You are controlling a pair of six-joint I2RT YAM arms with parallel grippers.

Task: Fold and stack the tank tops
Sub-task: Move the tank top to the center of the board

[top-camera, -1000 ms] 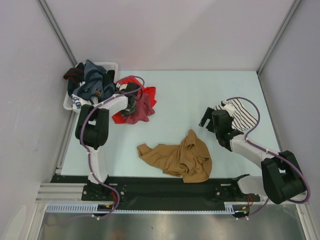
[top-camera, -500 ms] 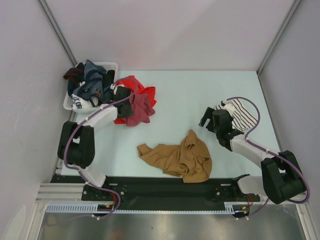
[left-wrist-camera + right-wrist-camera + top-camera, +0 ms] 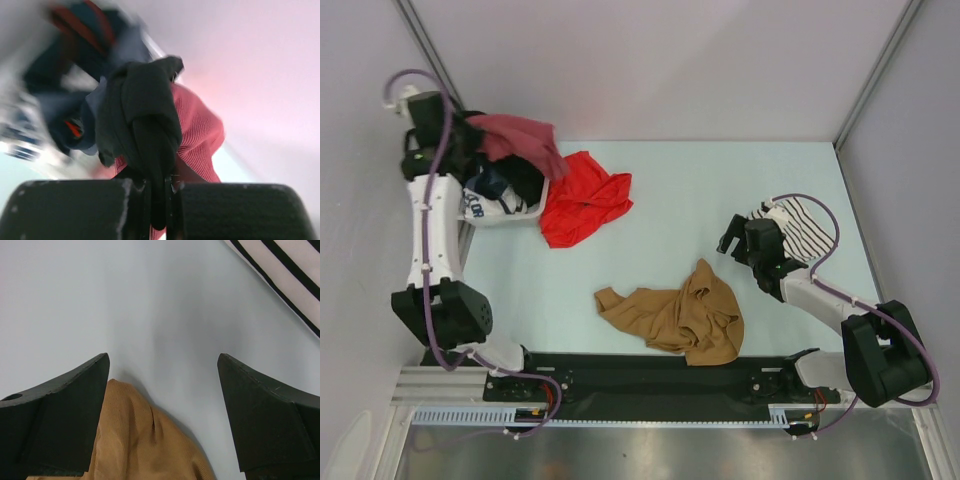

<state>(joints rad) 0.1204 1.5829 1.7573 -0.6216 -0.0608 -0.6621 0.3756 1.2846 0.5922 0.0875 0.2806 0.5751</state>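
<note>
The tan-brown tank top (image 3: 680,315) lies crumpled on the table near the front middle; its edge shows in the right wrist view (image 3: 145,450). The white black-striped tank top (image 3: 805,228) lies bunched at the right, behind my right arm, and its corner shows in the right wrist view (image 3: 295,270). My right gripper (image 3: 732,238) is open and empty over bare table between the two tops (image 3: 162,390). My left gripper (image 3: 465,140) is raised at the back left, shut on a maroon garment (image 3: 520,135) bunched with dark cloth (image 3: 150,115), over the basket.
A white laundry basket (image 3: 495,215) with several dark clothes stands at the back left corner. A red garment (image 3: 582,200) lies on the table just right of it. Walls close the left, back and right sides.
My left arm has swung up and back from the red pile to above the basket, carrying the maroon garment. The red garment stays on the table. My right arm has not moved.
</note>
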